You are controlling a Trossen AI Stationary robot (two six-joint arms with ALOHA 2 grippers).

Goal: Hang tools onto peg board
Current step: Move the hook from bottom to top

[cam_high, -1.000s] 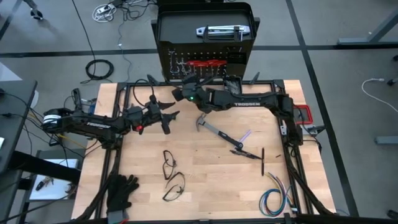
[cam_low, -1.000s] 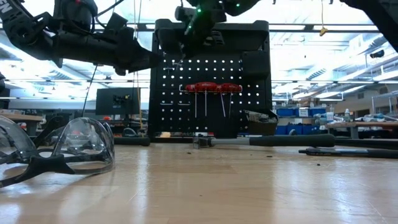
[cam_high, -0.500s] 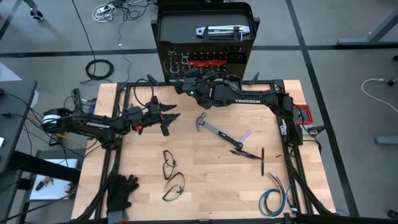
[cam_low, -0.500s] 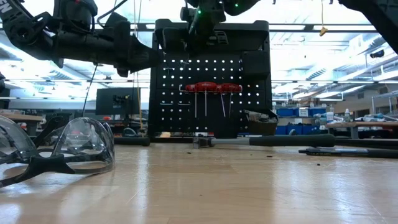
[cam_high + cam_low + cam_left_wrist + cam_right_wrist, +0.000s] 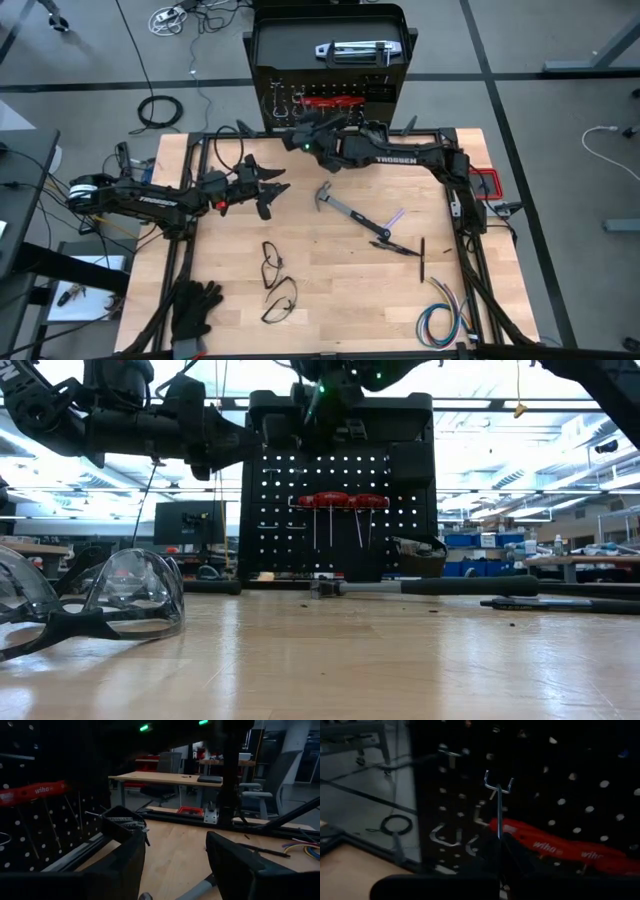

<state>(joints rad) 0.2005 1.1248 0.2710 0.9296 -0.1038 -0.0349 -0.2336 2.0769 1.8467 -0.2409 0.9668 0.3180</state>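
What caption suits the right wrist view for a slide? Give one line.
Right gripper, shut on a thin metal tool, faces the peg board above the red-handled tools.

Pale wood surface (image 5: 330,270), matt, fine straight grain, a soft sheen seen low. Black painted metal peg board (image 5: 340,510), matt, punched with round holes; bright bare-metal hooks (image 5: 498,786) just ahead of the right gripper (image 5: 292,138). Glossy red plastic handles (image 5: 560,845), white lettering, thin steel shafts. Hammer (image 5: 345,208): dull steel head, black rubbery grip. Clear glossy plastic glasses (image 5: 120,595), dark matt frame. Black cloth gloves (image 5: 192,305), soft, crumpled. Matt black plastic fingers (image 5: 235,865) on the left gripper (image 5: 268,187). Polished chrome handle (image 5: 352,50) on top of the board.
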